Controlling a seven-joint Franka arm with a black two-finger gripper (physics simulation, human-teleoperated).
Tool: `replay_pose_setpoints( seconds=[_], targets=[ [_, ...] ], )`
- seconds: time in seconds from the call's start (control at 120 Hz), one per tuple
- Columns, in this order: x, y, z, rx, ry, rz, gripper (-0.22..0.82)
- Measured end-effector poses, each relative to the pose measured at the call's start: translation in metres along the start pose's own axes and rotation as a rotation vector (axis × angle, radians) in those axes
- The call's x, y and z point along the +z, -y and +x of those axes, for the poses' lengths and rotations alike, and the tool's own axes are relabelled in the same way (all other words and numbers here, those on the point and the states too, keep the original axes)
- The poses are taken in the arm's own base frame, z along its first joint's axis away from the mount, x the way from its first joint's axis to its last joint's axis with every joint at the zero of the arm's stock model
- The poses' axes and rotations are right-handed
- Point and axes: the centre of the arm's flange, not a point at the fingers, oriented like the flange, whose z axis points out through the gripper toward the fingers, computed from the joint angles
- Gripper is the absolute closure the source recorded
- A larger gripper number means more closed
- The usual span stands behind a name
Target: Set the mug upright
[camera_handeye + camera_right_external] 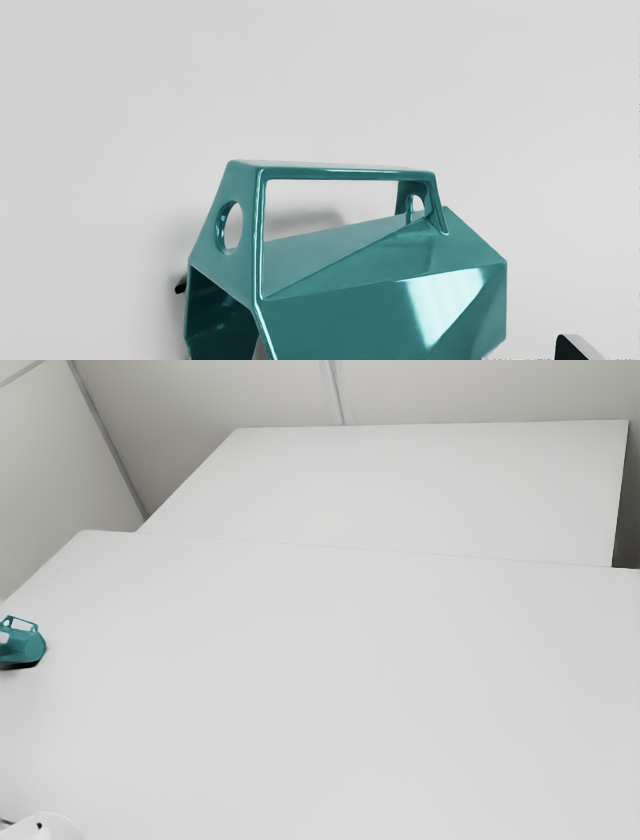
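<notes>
Wrist view first, nearest stuff up front: the pincer [372,316] is spread wide, one black fingertip [567,349] poking in at the bottom edge with a clear gap between it and the mug. Past the mug's mouth there's another small black tip [179,288], partly hidden behind the rim. So the teal faceted mug [375,320] sits between the two, not pinched. It's tipped over on its side, handle [345,169] up, mouth facing the side with the half-hidden tip, closed end toward the other one. Handle's a chunky angular thing with a round hole in each end piece. Soft shadow on the pale bench [320,80] behind it.

Exterior view, near to far again: rounded white part [48,828] with a little black dot down in the lower left corner. Further back, the mug is at the exterior view's left edge, cut off by the frame, handle up, closed end toward the exterior view's right. Dark strip [20,664] under it, can't tell if that's shadow or fingertip. Behind the bench there's a second white surface [420,490], then pale wall panels [190,405] with grey seams.
</notes>
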Motion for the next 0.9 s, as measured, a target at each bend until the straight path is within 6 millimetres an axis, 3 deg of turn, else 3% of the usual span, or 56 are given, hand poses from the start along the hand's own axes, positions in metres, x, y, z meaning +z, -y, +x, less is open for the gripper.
replay_pose_setpoints(
  seconds=[0.442, 0.9],
  targets=[
    [-0.013, 0.004, -0.018, -0.005, -0.052, -0.036, 0.0],
    [-0.004, 0.007, -0.028, 0.02, -0.093, -0.099, 0.0]
  ],
)
